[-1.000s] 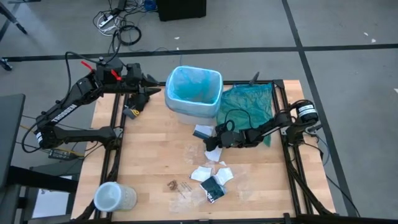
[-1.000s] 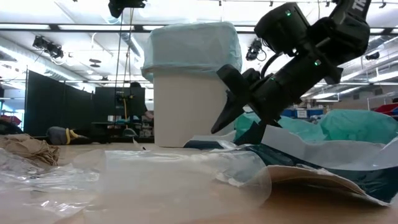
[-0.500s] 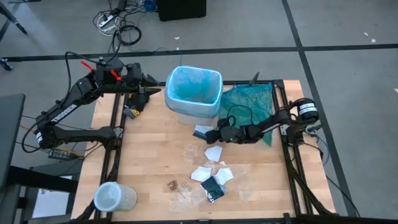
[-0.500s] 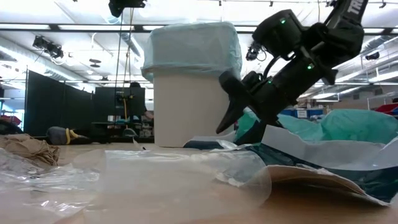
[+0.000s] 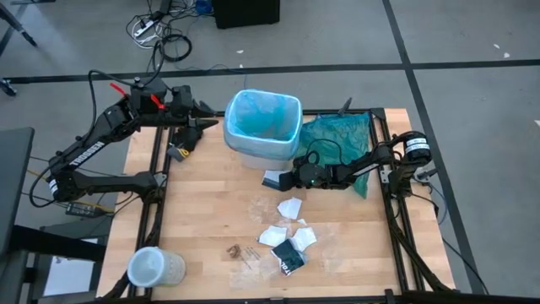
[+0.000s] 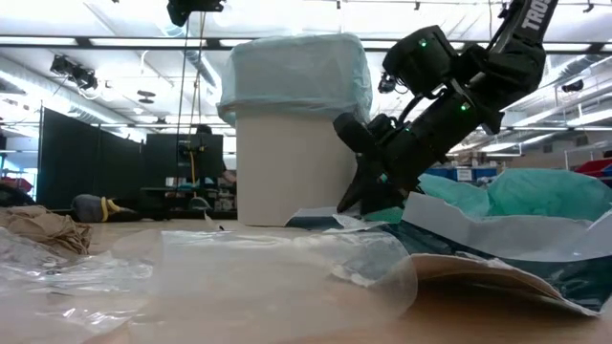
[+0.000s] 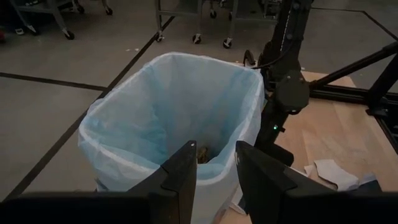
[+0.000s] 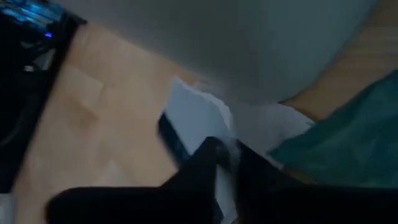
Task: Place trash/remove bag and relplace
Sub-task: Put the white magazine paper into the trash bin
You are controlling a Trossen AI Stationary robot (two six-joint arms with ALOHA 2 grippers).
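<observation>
Two hands show from above: the right hand [image 5: 279,179] sits low at the bin's [image 5: 263,127] base, pinched narrow on a white-and-dark scrap [image 5: 272,177]; bare desk [image 5: 202,211] lies open beside it, more trash [image 5: 287,245] nearer the desk's front edge. Level view: right hand [image 6: 368,196] touches the scrap beneath the bag's [image 6: 296,72] rim. Left wrist: left hand [image 7: 214,168], parted, hovers at the bag [image 7: 168,106].

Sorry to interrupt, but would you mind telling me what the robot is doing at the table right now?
It is clearing litter into the bin, which is lined with a light blue bag. The right gripper is down at the tabletop beside the bin's base, fingers shut on a dark-and-white scrap. More white paper pieces and a dark wrapper lie on the table. The left gripper hangs open beside the bin's rim.
</observation>
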